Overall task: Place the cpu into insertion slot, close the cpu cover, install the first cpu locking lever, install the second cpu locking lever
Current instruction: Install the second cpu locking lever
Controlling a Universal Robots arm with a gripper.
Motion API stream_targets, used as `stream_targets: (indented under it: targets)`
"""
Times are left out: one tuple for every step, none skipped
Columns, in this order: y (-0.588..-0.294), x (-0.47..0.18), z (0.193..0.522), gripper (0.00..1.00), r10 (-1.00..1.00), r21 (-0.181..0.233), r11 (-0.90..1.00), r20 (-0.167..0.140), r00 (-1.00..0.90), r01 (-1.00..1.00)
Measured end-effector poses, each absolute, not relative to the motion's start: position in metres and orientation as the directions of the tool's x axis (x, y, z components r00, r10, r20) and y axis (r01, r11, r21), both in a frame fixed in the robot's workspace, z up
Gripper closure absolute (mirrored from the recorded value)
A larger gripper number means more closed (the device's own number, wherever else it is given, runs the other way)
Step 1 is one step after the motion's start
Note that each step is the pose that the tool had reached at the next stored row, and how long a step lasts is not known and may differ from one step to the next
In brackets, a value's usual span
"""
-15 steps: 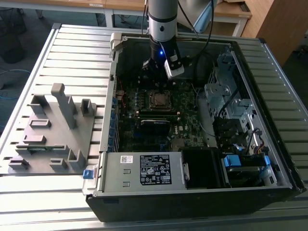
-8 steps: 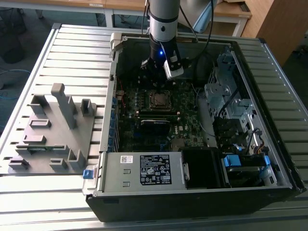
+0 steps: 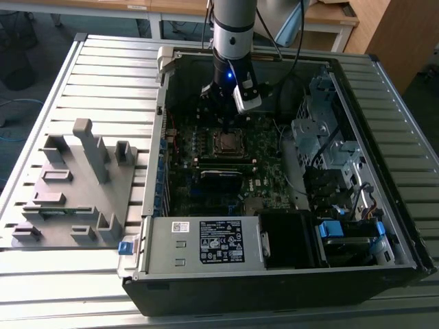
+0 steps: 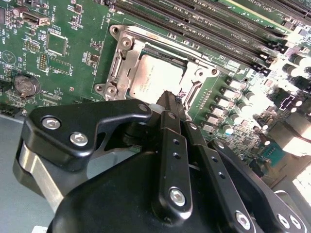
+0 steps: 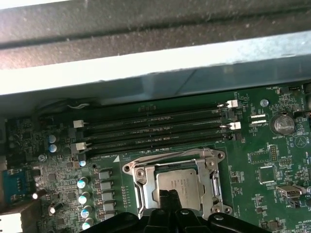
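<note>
**Closed gripper over the seated cpu**

A slatted metal table (image 3: 103,75) carries an open computer case (image 3: 384,205), lying on its side with the green circuit board (image 3: 267,171) facing up. A grey fixture block (image 3: 75,185) with upright posts sits on the table near the exterior view's left edge, apart from the case.

The robot arm (image 3: 233,27) reaches down into the case from the far edge. Its gripper (image 3: 231,122) hangs just above the insertion slot (image 3: 228,142), which lies toward the far half of the circuit board, beside the long black memory slots (image 5: 155,128).

In both wrist views the gripper's fingers (image 4: 170,104) are pressed together with nothing between them, their tips poised over the near edge of the slot.

The cpu (image 5: 177,184) lies flat in the insertion slot, its dull silver top showing. The cpu cover (image 4: 204,73) frames the chip, lying down over it with the chip's top seen through its window. Whether the fingertips touch the chip cannot be told.
</note>
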State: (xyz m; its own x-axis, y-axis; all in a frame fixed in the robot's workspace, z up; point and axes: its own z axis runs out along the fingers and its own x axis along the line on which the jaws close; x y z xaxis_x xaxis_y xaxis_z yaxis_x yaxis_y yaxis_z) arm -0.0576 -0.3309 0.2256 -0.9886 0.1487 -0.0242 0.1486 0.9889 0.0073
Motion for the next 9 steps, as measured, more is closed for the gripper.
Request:
stream_targets:
  targets:
    - [-0.3309, -0.0575, 0.2255, 0.9, 0.148, 0.008, 0.989, -0.024, -0.989, 0.148]
    - [-0.3309, -0.0574, 0.2255, 0.9, 0.147, 0.008, 0.989, -0.024, -0.989, 0.147]
    - [-0.3309, -0.0572, 0.2255, 0.9, 0.146, 0.008, 0.989, -0.024, -0.989, 0.146]
    - [-0.3309, -0.057, 0.2255, 0.9, 0.143, 0.008, 0.99, -0.024, -0.989, 0.143]
    - [-0.3309, -0.0569, 0.2255, 0.9, 0.14, 0.008, 0.99, -0.024, -0.99, 0.14]
    - [-0.3309, -0.0568, 0.2255, 0.9, 0.137, 0.008, 0.991, -0.024, -0.99, 0.137]
    - [-0.3309, -0.0568, 0.2255, 0.9, 0.135, 0.008, 0.991, -0.024, -0.991, 0.135]
    - [-0.3309, -0.0568, 0.2255, 0.9, 0.135, 0.008, 0.991, -0.024, -0.991, 0.135]
    - [-0.3309, -0.0568, 0.2255, 0.9, 0.135, 0.008, 0.991, -0.024, -0.991, 0.134]
